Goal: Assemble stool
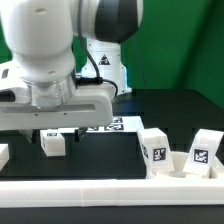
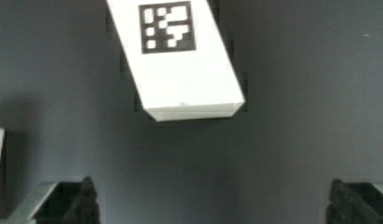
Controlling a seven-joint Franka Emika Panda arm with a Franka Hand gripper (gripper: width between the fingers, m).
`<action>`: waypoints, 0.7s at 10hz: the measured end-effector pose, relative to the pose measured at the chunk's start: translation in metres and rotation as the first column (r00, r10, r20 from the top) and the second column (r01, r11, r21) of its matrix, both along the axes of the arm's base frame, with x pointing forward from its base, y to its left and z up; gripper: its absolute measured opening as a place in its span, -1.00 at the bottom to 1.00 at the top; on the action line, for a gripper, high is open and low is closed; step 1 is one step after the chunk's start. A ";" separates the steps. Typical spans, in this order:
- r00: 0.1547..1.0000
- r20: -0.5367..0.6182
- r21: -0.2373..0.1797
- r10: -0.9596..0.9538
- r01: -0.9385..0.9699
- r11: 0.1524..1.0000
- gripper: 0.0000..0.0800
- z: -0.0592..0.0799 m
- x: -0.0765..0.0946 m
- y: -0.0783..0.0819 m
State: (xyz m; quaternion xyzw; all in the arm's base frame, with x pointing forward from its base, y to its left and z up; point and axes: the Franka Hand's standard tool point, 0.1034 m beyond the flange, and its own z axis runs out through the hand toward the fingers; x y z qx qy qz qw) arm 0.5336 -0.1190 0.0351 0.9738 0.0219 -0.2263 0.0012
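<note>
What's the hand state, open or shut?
Open: wrist view shows the hand with fingers wide apart, nothing between them; the leg lies beyond.

Exterior view: low and close at the railed edge of the worktop (image 1: 100, 155), facing the arm (image 1: 50, 45).
Wrist view: close, looking straight down past the claw (image 2: 214, 205) onto the worktop.
Shared: the leg (image 1: 53, 143) (image 2: 179, 60) under the claw.

A white border rail (image 1: 90, 190) edges the black table (image 1: 175, 112); the marker board (image 1: 108, 126) lies on it.

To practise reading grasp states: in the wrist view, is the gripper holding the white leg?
No: the gripper is open, and the leg lies clear of its fingertips.
</note>
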 end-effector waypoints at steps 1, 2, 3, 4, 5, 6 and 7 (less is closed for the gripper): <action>1.000 0.000 0.002 0.000 0.000 1.000 0.62 -0.002 -0.002 -0.003; 1.000 -0.004 0.003 0.001 -0.001 1.000 0.62 -0.001 -0.002 -0.002; 1.000 -0.020 0.006 0.001 -0.001 1.000 0.62 -0.002 -0.004 -0.001; 0.999 -0.041 0.009 0.000 0.001 1.000 0.62 -0.002 -0.007 0.000; 0.995 -0.099 0.018 -0.001 0.003 1.000 0.62 -0.003 -0.011 0.002; 0.992 -0.130 0.016 0.011 -0.009 1.000 0.62 -0.008 -0.011 0.002; 0.977 -0.212 0.024 0.008 -0.003 1.000 0.62 -0.007 -0.019 0.004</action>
